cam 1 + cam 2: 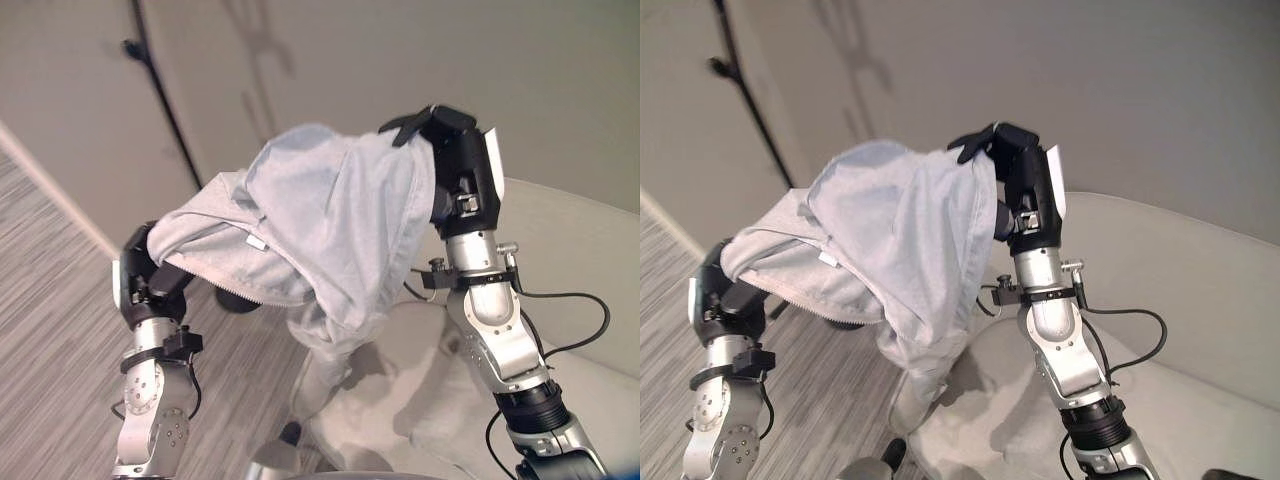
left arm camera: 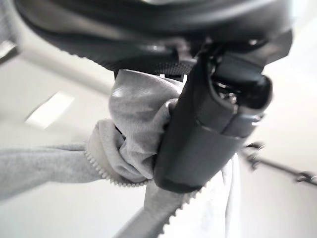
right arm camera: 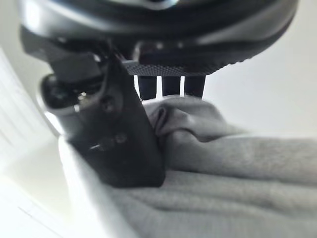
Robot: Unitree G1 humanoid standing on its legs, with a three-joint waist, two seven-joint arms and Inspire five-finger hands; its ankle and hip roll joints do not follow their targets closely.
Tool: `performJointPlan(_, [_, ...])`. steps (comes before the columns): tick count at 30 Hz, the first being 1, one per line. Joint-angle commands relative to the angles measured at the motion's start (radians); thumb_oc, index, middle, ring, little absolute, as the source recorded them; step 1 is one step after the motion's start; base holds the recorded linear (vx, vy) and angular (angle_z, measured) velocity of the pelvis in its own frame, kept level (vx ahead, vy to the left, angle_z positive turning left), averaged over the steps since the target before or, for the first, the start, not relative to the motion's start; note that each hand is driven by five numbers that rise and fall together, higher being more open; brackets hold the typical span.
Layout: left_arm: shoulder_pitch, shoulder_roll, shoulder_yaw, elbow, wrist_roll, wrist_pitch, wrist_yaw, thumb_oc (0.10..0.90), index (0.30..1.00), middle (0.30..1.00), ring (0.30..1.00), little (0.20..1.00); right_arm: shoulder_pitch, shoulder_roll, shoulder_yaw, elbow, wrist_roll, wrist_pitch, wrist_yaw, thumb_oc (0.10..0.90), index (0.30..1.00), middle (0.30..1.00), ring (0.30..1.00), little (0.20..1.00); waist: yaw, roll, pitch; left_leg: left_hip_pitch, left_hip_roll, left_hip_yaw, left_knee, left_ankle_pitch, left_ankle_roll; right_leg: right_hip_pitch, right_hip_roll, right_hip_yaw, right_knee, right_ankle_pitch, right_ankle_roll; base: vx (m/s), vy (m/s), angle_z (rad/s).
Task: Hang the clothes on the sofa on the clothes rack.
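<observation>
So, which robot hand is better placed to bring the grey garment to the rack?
The left robot hand, probably: it grips the light grey zip-up fabric garment on the side nearer the thin black rack pole. The right robot hand holds it higher, over the pale sofa.

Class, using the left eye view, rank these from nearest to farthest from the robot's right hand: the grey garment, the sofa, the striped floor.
1. Grey garment: gripped in the right hand, draped across to the left hand.
2. Sofa: directly behind and below the right arm.
3. Striped floor: far side, beyond the left hand.
</observation>
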Motion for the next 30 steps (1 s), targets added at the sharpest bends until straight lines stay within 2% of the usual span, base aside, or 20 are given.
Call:
performJointPlan(1, [-0.085, 0.067, 0.053, -0.096, 0.042, -0.115, 0.018, 0.400, 0.300, 0.300, 0.300, 0.300, -0.176, -0.008, -0.128, -0.092, 0.004, -0.129, -0.045, 0.400, 0.300, 0.300, 0.300, 0.300, 0.032, -0.051, -0.023, -0.073, -0.095, 0.072, -0.073, 0.062, -0.009, -0.045, -0.024, 0.032, 0.006, -0.039, 0.000, -0.23, 0.107, 0.79])
performJointPlan(3, [-0.088, 0.067, 0.051, -0.116, 0.055, -0.113, 0.011, 0.400, 0.300, 0.300, 0.300, 0.300, -0.177, -0.017, -0.127, -0.081, -0.007, -0.126, -0.048, 0.400, 0.300, 0.300, 0.300, 0.300, 0.031, -0.051, -0.030, -0.074, -0.078, 0.100, -0.073, 0.052, 0.003, -0.074, -0.041, 0.020, 0.006, -0.016, 0.010, -0.20, 0.104, 0.28])
performJointPlan(5, [-0.079, 0.075, -0.004, -0.148, 0.097, -0.113, -0.043, 0.400, 0.300, 0.300, 0.300, 0.300, -0.117, -0.042, -0.128, -0.098, -0.020, -0.128, -0.012, 0.400, 0.300, 0.300, 0.300, 0.300, -0.028, -0.055, -0.039, 0.056, 0.084, 0.266, -0.037, -0.030, 0.010, -0.083, -0.101, -0.020, 0.006, 0.015, 0.020, -0.23, 0.207, 0.90])
performJointPlan(7, [-0.078, 0.074, -0.005, -0.147, 0.097, -0.114, -0.044, 0.400, 0.300, 0.300, 0.300, 0.300, -0.115, -0.042, -0.128, -0.099, -0.019, -0.128, -0.011, 0.400, 0.300, 0.300, 0.300, 0.300, -0.027, -0.051, -0.035, 0.063, 0.087, 0.267, -0.037, -0.033, 0.009, -0.077, -0.098, -0.019, 0.006, 0.013, 0.019, -0.12, 0.207, 0.66])
performJointPlan(8, [-0.083, 0.078, -0.053, -0.132, 0.065, -0.106, -0.058, 0.400, 0.300, 0.300, 0.300, 0.300, -0.065, -0.049, -0.113, -0.088, -0.003, -0.117, 0.013, 0.400, 0.300, 0.300, 0.300, 0.300, -0.087, -0.043, -0.045, 0.161, 0.244, 0.339, 0.010, 0.025, -0.034, -0.083, -0.150, -0.046, 0.006, 0.042, 0.034, -0.17, 0.397, 0.13])
performJointPlan(10, [-0.080, 0.078, -0.062, -0.132, 0.065, -0.100, -0.065, 0.400, 0.300, 0.300, 0.300, 0.300, -0.056, -0.051, -0.116, -0.087, 0.003, -0.114, 0.023, 0.400, 0.300, 0.300, 0.300, 0.300, -0.101, -0.039, -0.052, 0.175, 0.279, 0.345, 0.011, 0.064, -0.050, -0.086, -0.165, -0.056, 0.006, 0.055, 0.039, -0.17, 0.406, 0.42])
performJointPlan(11, [-0.077, 0.084, -0.079, -0.124, 0.066, -0.091, -0.075, 0.400, 0.300, 0.300, 0.300, 0.300, -0.025, -0.054, -0.116, -0.074, 0.011, -0.110, 0.033, 0.400, 0.300, 0.300, 0.300, 0.300, -0.125, -0.034, -0.073, 0.194, 0.364, 0.368, 0.025, 0.161, -0.094, -0.087, -0.213, -0.065, 0.010, 0.071, 0.069, -0.22, 0.462, 0.63])
performJointPlan(12, [-0.071, 0.085, -0.089, -0.119, 0.065, -0.086, -0.081, 0.400, 0.300, 0.300, 0.300, 0.300, -0.005, -0.054, -0.117, -0.071, 0.020, -0.109, 0.039, 0.400, 0.300, 0.300, 0.300, 0.300, -0.132, -0.029, -0.080, 0.194, 0.387, 0.379, 0.022, 0.212, -0.112, -0.093, -0.233, -0.086, 0.011, 0.098, 0.076, -0.15, 0.625, 0.57])
performJointPlan(14, [-0.060, 0.083, -0.101, -0.116, 0.067, -0.083, -0.086, 0.400, 0.300, 0.300, 0.300, 0.300, 0.026, -0.051, -0.117, -0.069, 0.030, -0.108, 0.048, 0.400, 0.300, 0.300, 0.300, 0.300, -0.141, -0.022, -0.096, 0.205, 0.413, 0.381, -0.003, 0.257, -0.139, -0.093, -0.251, -0.099, 0.012, 0.113, 0.094, -0.10, 0.431, 0.19])
performJointPlan(15, [-0.057, 0.088, -0.111, -0.106, 0.088, -0.081, -0.093, 0.400, 0.300, 0.300, 0.300, 0.300, 0.072, -0.052, -0.127, -0.050, 0.034, -0.103, 0.053, 0.400, 0.300, 0.300, 0.300, 0.300, -0.153, -0.014, -0.110, 0.215, 0.441, 0.374, -0.026, 0.266, -0.165, -0.097, -0.297, -0.086, 0.015, 0.134, 0.138, -0.20, 0.541, 0.15])
performJointPlan(17, [-0.049, 0.090, -0.125, -0.103, 0.098, -0.080, -0.095, 0.400, 0.300, 0.300, 0.300, 0.300, 0.094, -0.051, -0.128, -0.050, 0.042, -0.101, 0.056, 0.400, 0.300, 0.300, 0.300, 0.300, -0.153, -0.015, -0.115, 0.211, 0.426, 0.362, -0.044, 0.260, -0.165, -0.108, -0.324, -0.092, 0.016, 0.168, 0.149, -0.18, 0.525, 0.12])
performJointPlan(18, [-0.041, 0.087, -0.142, -0.102, 0.112, -0.075, -0.105, 0.400, 0.300, 0.300, 0.300, 0.300, 0.124, -0.035, -0.144, -0.036, 0.041, -0.093, 0.046, 0.400, 0.300, 0.300, 0.300, 0.300, -0.155, -0.002, -0.124, 0.205, 0.417, 0.338, -0.053, 0.177, -0.165, -0.118, -0.359, -0.074, 0.015, 0.213, 0.176, -0.11, 0.361, -0.02])
performJointPlan(19, [-0.040, 0.087, -0.143, -0.102, 0.112, -0.075, -0.105, 0.400, 0.300, 0.300, 0.300, 0.300, 0.124, -0.035, -0.144, -0.036, 0.041, -0.093, 0.046, 0.400, 0.300, 0.300, 0.300, 0.300, -0.155, -0.003, -0.124, 0.204, 0.417, 0.338, -0.051, 0.177, -0.165, -0.119, -0.360, -0.074, 0.015, 0.213, 0.176, -0.29, 0.737, 0.13])
performJointPlan(20, [-0.031, 0.086, -0.171, -0.087, 0.120, -0.065, -0.136, 0.400, 0.300, 0.300, 0.300, 0.300, 0.208, -0.038, -0.183, -0.039, 0.039, -0.083, 0.068, 0.400, 0.300, 0.300, 0.300, 0.300, -0.170, -0.006, -0.123, 0.200, 0.400, 0.374, -0.023, -0.039, -0.156, -0.120, -0.419, -0.068, 0.007, 0.273, 0.180, -0.25, 0.561, 0.45])
performJointPlan(22, [-0.043, 0.090, -0.199, -0.090, 0.108, -0.056, -0.145, 0.400, 0.300, 0.300, 0.300, 0.300, 0.262, -0.019, -0.220, -0.047, -0.011, -0.056, 0.063, 0.400, 0.300, 0.300, 0.300, 0.300, -0.164, -0.030, -0.093, 0.170, 0.318, 0.360, 0.072, -0.193, -0.114, -0.121, -0.485, -0.056, 0.006, 0.353, 0.180, -0.34, 0.621, 0.75])
performJointPlan(24, [-0.059, 0.102, -0.206, -0.078, 0.122, -0.051, -0.144, 0.400, 0.300, 0.300, 0.300, 0.300, 0.289, 0.003, -0.241, -0.042, -0.017, -0.049, 0.062, 0.400, 0.300, 0.300, 0.300, 0.300, -0.157, -0.049, -0.073, 0.144, 0.276, 0.343, 0.105, -0.229, -0.091, -0.112, -0.523, -0.068, 0.006, 0.375, 0.180, -0.24, 0.383, 0.77])
performJointPlan(25, [-0.076, 0.128, -0.204, -0.079, 0.173, -0.055, -0.128, 0.400, 0.300, 0.300, 0.300, 0.300, 0.288, 0.034, -0.252, -0.035, 0.007, -0.053, 0.066, 0.400, 0.300, 0.300, 0.300, 0.300, -0.175, -0.068, -0.036, 0.100, 0.200, 0.292, 0.136, -0.249, -0.051, -0.116, -0.528, 0.015, 0.006, 0.408, 0.180, -0.13, 0.228, 0.54])
performJointPlan(26, [-0.077, 0.129, -0.204, -0.079, 0.173, -0.055, -0.127, 0.400, 0.300, 0.300, 0.300, 0.300, 0.287, 0.035, -0.252, -0.035, 0.007, -0.053, 0.066, 0.400, 0.300, 0.300, 0.300, 0.300, -0.177, -0.071, -0.037, 0.097, 0.196, 0.291, 0.138, -0.248, -0.050, -0.118, -0.532, 0.015, 0.006, 0.409, 0.180, -0.18, 0.393, 0.60])
performJointPlan(28, [-0.093, 0.137, -0.197, -0.060, 0.184, -0.064, -0.110, 0.400, 0.300, 0.300, 0.300, 0.300, 0.280, 0.036, -0.250, -0.021, -0.007, -0.055, 0.049, 0.400, 0.300, 0.300, 0.300, 0.300, -0.187, -0.076, -0.028, 0.076, 0.163, 0.283, 0.147, -0.245, -0.026, -0.119, -0.507, 0.075, 0.006, 0.378, 0.180, -0.10, 0.368, 0.72])
performJointPlan(30, [-0.094, 0.139, -0.185, -0.038, 0.231, -0.066, -0.090, 0.400, 0.300, 0.300, 0.300, 0.300, 0.279, 0.018, -0.287, -0.045, -0.055, -0.073, 0.027, 0.400, 0.300, 0.300, 0.300, 0.300, -0.202, -0.061, -0.048, 0.077, 0.050, 0.270, 0.094, -0.190, 0.063, -0.076, -0.279, 0.183, 0.152, 0.085, 0.088, -0.15, 0.715, 0.57])
